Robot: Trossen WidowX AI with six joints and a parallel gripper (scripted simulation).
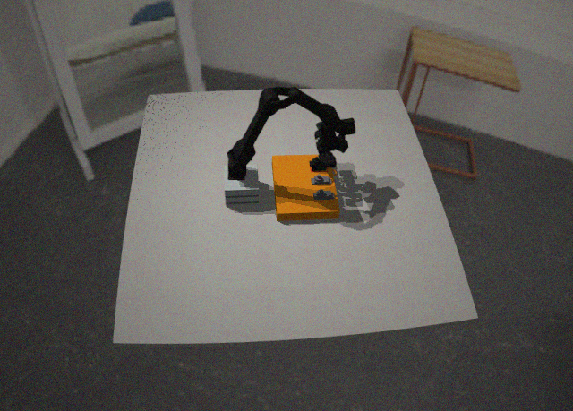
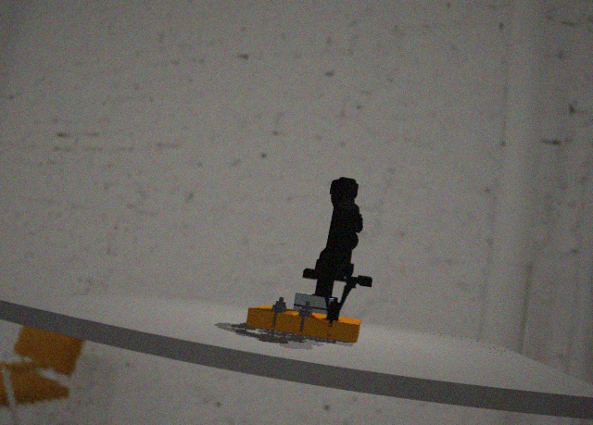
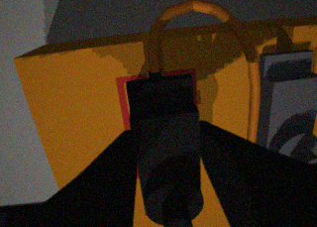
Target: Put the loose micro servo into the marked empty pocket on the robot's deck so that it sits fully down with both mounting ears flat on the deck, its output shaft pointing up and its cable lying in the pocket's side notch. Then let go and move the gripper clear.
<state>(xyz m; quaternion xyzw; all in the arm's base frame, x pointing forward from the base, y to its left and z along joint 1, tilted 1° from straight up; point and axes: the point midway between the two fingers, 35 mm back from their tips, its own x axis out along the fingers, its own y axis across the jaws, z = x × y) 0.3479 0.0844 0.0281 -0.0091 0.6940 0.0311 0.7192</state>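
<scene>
The orange deck [image 1: 295, 198] [image 2: 287, 320] [image 3: 74, 103] lies on the white table. My gripper [image 1: 322, 163] [image 2: 332, 313] [image 3: 164, 134] is shut on the dark micro servo [image 3: 160, 100], low over the deck's far end. In the wrist view the servo covers most of the red-marked pocket [image 3: 121, 95]; only its red outline shows at the left and top. The servo's orange cable [image 3: 198, 9] loops up behind it and runs down the right side. A grey mounted servo [image 3: 287, 108] [image 1: 320, 180] sits in the neighbouring pocket, and another mounted servo [image 1: 322, 194] sits nearer the front.
The arm's grey base block [image 1: 240, 193] stands left of the deck. The white table [image 1: 231, 281] has its edges well away from the deck. A white rack [image 1: 69, 73] and a wooden side table [image 1: 462, 59] stand on the floor behind.
</scene>
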